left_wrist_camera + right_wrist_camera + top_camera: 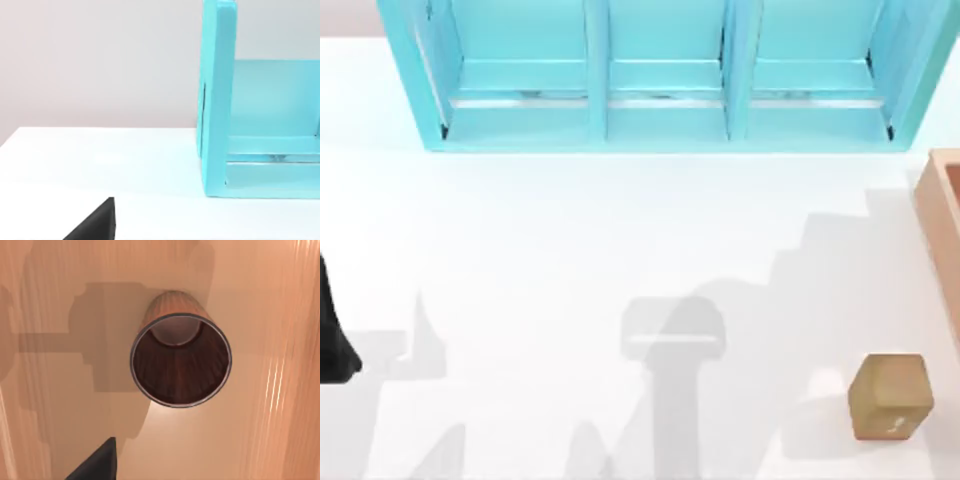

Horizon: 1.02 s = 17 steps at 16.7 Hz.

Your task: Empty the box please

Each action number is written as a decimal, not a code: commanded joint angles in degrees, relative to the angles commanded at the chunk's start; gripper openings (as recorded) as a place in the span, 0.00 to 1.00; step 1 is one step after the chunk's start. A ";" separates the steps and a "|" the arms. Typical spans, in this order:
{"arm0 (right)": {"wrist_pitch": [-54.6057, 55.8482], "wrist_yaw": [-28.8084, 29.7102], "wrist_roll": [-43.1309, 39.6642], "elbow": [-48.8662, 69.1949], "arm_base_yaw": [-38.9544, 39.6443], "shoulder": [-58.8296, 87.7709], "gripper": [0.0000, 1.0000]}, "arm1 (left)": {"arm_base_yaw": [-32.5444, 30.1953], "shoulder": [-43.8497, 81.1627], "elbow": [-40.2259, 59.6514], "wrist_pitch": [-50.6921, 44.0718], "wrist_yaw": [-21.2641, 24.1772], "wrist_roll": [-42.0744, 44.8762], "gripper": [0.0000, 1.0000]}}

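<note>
The box [942,215] is a light-brown, thick-walled container cut off by the picture's right edge in the top view. In the right wrist view its wooden floor [260,440] lies below me, and a dark brown wooden cup [180,360] stands upright on it, mouth open towards the camera. A dark part of my right gripper [95,462] hangs above the box floor, beside the cup and apart from it. My left arm [332,330] is parked at the table's left edge, and a dark part of its gripper [95,222] shows over the white table.
A big turquoise shelf unit [665,75] runs along the back of the table, and its end wall [217,100] shows in the left wrist view. A small tan cube [890,396] with a white mark sits at the front right, on the white table [570,250].
</note>
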 joint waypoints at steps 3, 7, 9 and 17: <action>0.64 0.05 0.11 -0.76 0.19 -0.27 1.00 | 0.00 0.00 0.00 0.00 0.00 0.00 1.00; 5.77 0.00 0.22 -5.86 0.22 -0.12 1.00 | 0.00 0.00 0.00 0.00 0.00 0.00 1.00; 9.84 -0.01 0.25 -9.44 0.25 0.36 1.00 | 0.00 0.00 0.00 0.00 0.00 0.00 1.00; 21.69 0.02 0.28 -18.71 0.24 2.98 1.00 | 0.00 0.00 0.00 0.00 0.00 0.00 1.00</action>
